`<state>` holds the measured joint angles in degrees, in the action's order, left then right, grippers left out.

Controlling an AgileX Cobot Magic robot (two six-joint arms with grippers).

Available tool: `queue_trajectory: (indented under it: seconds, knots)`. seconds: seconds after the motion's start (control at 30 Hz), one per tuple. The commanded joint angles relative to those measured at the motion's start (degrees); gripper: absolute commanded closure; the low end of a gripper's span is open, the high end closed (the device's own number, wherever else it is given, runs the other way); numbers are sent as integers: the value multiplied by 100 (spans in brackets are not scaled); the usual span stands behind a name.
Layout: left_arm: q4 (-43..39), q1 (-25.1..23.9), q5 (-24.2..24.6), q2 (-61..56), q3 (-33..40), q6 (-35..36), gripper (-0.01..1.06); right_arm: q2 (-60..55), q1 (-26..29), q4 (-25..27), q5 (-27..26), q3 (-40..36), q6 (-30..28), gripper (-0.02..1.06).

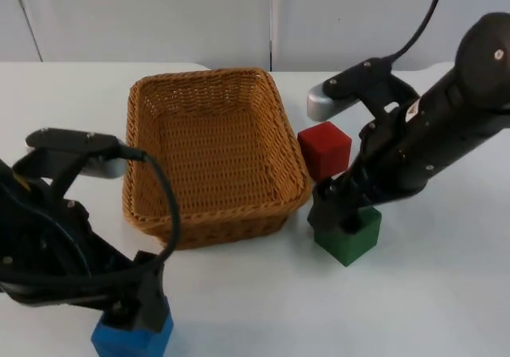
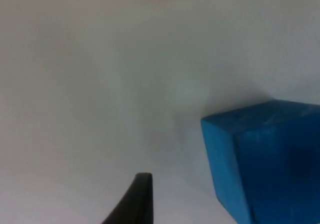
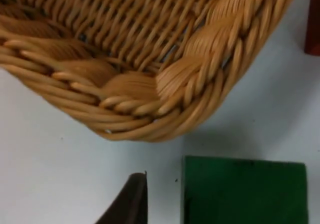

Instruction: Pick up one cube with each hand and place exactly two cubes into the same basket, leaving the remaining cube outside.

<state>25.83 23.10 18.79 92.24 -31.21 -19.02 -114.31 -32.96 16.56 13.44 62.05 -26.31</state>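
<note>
1. A white surface (image 1: 239,293) is running back to a grey partition wall (image 1: 159,14), with two black arms reaching in over it from either side.
2. A woven wicker basket (image 1: 275,110) is sitting near the middle of the surface, and nothing is lying inside it; all three cubes are resting outside its rim.
3. The red cube (image 1: 325,150) is standing just beside the basket's right wall, on the surface.
4. The green cube (image 1: 351,237) is lying in front of the red one, near the basket's front right corner; the right wrist view is showing that same basket corner (image 3: 165,84) close to the green cube (image 3: 245,191).
5. The right tool (image 1: 341,213) is coming down onto the green cube; its fingers are spread.
6. The blue cube (image 1: 131,339) is sitting at the near edge of the surface, well apart from the basket.
7. The left tool (image 1: 137,307) is hanging directly over the blue cube (image 2: 265,159); its fingers are spread too.
</note>
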Motion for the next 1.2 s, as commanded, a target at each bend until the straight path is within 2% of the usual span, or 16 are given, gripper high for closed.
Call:
queue_trajectory:
  seconds: [0.0, 0.43, 0.77, 0.93, 1.0, 1.03, 1.07, 1.1, 1.17]
  knots:
    - [46, 37, -153, 135, -6, 44, 0, -75, -39, 26, -49, 39, -30, -1]
    - [84, 37, -725, 935, -6, 44, 0, -538, -39, 26, -335, 39, -30, -1]
    - [108, 37, -878, 970, -6, 44, 0, -563, -39, 26, -455, 39, -30, -1]
    - [126, 37, -903, 970, -6, 44, 1, -563, -39, 26, -451, 39, -30, 5]
    - [180, 37, -903, 970, -6, 44, 8, -563, -39, 26, -466, 39, -30, 18]
    - [226, 37, -903, 970, -6, 44, 14, -563, -39, 26, -466, 39, -30, 27]
    - [226, 37, -903, 970, -6, 44, 14, -563, -39, 26, -466, 39, -30, 27]
    - [291, 37, -903, 970, -6, 44, 26, -563, -39, 26, -466, 39, -30, 37]
    - [370, 37, -832, 970, -6, 44, 47, -543, -39, 26, -437, 39, -30, 66]
